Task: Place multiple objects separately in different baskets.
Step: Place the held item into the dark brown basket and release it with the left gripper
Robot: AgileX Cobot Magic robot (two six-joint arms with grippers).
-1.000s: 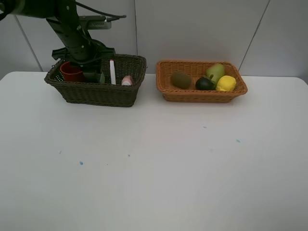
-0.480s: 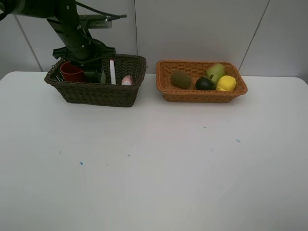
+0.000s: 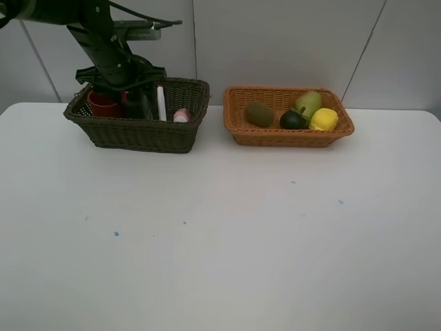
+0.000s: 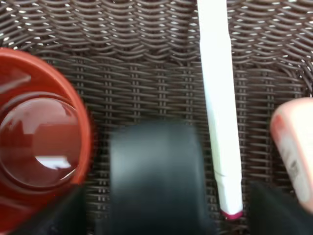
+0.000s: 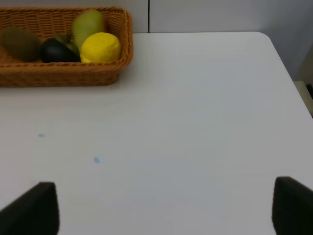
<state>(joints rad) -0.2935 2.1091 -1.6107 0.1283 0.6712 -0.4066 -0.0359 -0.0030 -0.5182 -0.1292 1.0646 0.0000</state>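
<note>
two baskets filled, left gripper spread over the dark one

a broad white counter [image 3: 220, 234] carries two rectangular woven wicker baskets set side by side near its far edge, well apart from the bare front half. the deeper dark brown-green wicker basket [image 3: 141, 131] sits on the left; the shallower orange-tan wicker basket [image 3: 286, 134] sits on the right.

the black left robot arm [image 3: 103, 48] reaches down into the dark basket, and its left gripper [image 4: 166, 215] hangs with jaws spread wide around a blurred dark green bottle [image 4: 155, 176], whose sides show clear gaps to both dark fingertips [image 4: 68, 215] in the wrist view; the bottle stands on the basket floor. a round red cup [image 4: 39, 142] stands upright just beside the bottle, mouth up. on the bottle's other side a slim white marker with a pink tip [image 4: 220, 112] leans against the weave, and beyond it a pink bottle [image 4: 293, 152] shows at the frame's edge; from the high camera the pink bottle rests near the basket's right wall.

in the orange-tan basket lie four fruits: a green-red pear [image 3: 309, 103] at the back, a yellow lemon [image 3: 324, 119] at the right end, a dark mangosteen [image 3: 293, 120] touching the lemon, and a brown kiwi [image 3: 259, 114] apart on the left.

the right gripper [image 5: 161, 205] hovers over bare counter with its jaws wide and nothing between them.
</note>
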